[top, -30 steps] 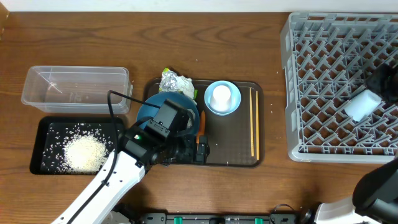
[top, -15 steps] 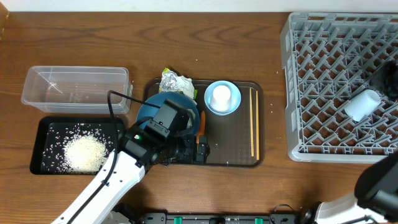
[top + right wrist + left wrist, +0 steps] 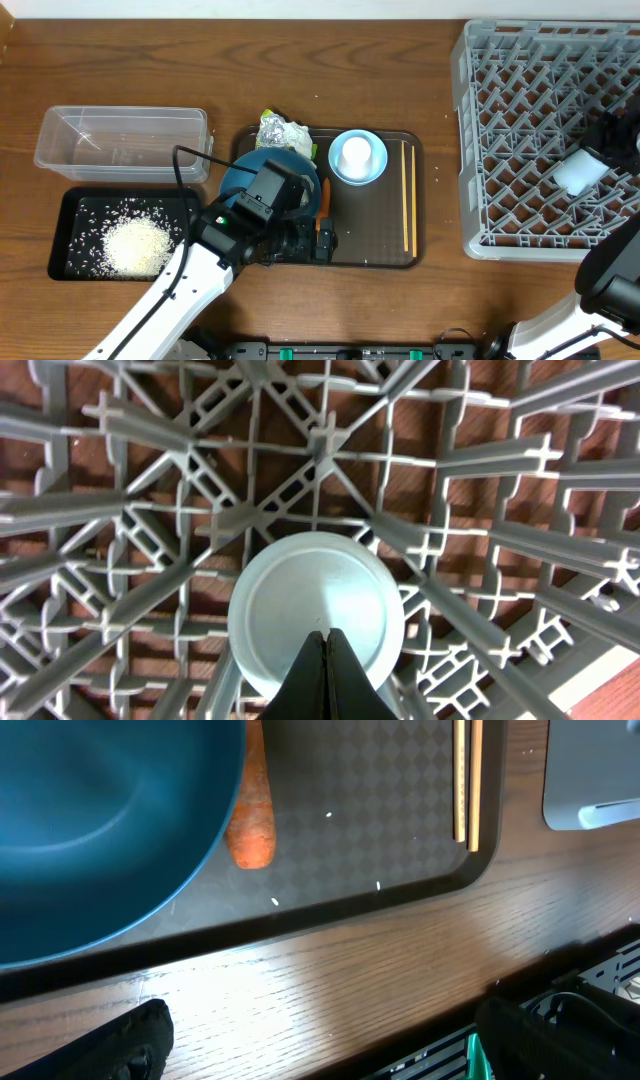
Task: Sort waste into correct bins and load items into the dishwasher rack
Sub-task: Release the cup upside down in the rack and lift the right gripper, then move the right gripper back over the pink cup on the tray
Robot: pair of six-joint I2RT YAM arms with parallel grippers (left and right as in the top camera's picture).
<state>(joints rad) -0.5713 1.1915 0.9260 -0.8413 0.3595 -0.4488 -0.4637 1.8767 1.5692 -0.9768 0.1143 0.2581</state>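
Note:
My left gripper (image 3: 320, 1040) is open and empty over the table's front edge, just in front of the brown tray (image 3: 350, 860); it also shows in the overhead view (image 3: 300, 243). The carrot (image 3: 252, 805) lies on the tray beside the dark blue bowl (image 3: 90, 820). The chopsticks (image 3: 408, 200) lie at the tray's right. The whitish cup (image 3: 356, 155) stands in the small light blue bowl (image 3: 375, 172). The foil wrapper (image 3: 283, 132) sits at the tray's back. Rice (image 3: 135, 245) lies in the black tray (image 3: 70, 205). My right gripper (image 3: 327, 635) is shut, its tips over the light blue cup (image 3: 315, 595) in the grey rack (image 3: 150, 510).
The clear tub (image 3: 120, 140) stands behind the black tray at the left. The rack (image 3: 520, 120) fills the right side, with the cup (image 3: 582, 170) lying in it. A few rice grains lie on the brown tray (image 3: 370, 235).
The light blue cup in the rack has shifted slightly under my right gripper. The left arm has not moved.

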